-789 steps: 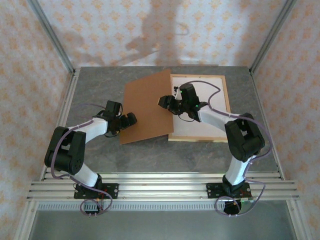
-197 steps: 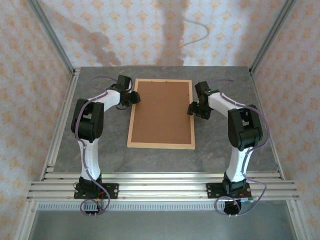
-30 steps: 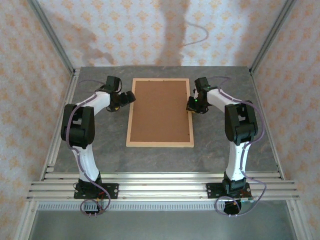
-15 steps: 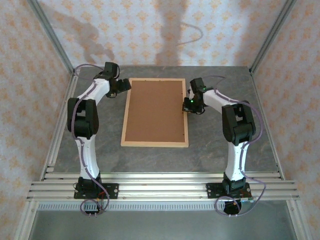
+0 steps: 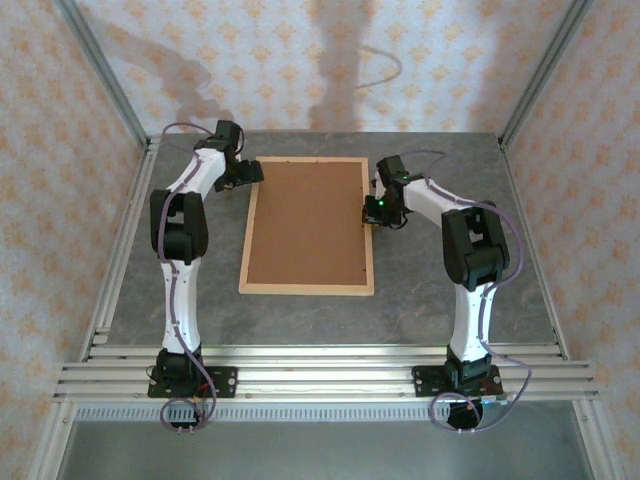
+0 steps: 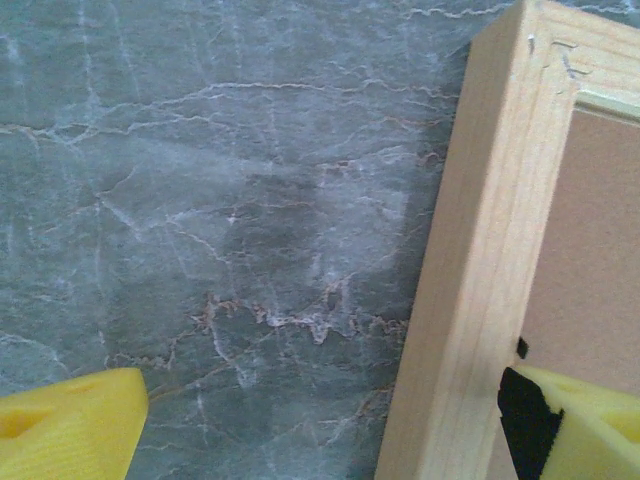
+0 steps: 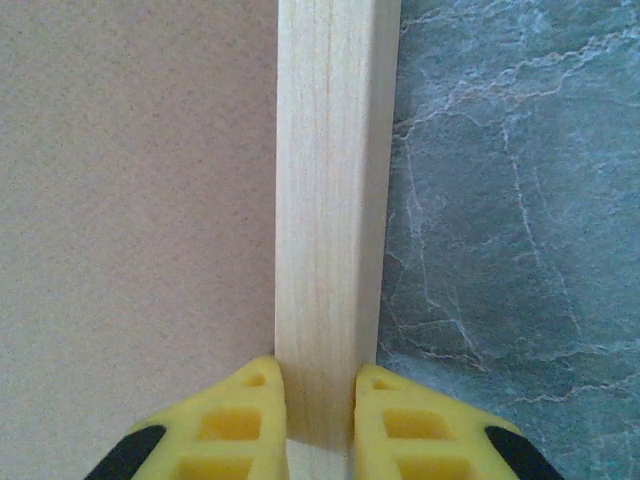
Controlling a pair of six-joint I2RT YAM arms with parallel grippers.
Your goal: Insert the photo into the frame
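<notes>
Frame, backing board uppermost, lies mid-table, nearer the far edge; the photo is hidden, presumably beneath. Your right gripper pinches the right rail. Your left gripper gapes astride the far-left corner. Likely step: turning the loaded frame. Next, clamp left and lift level.

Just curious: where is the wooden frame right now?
Seen from above, the frame lies flat on the table; the right gripper pinches its right edge, the open left gripper straddles its far-left corner.
</notes>
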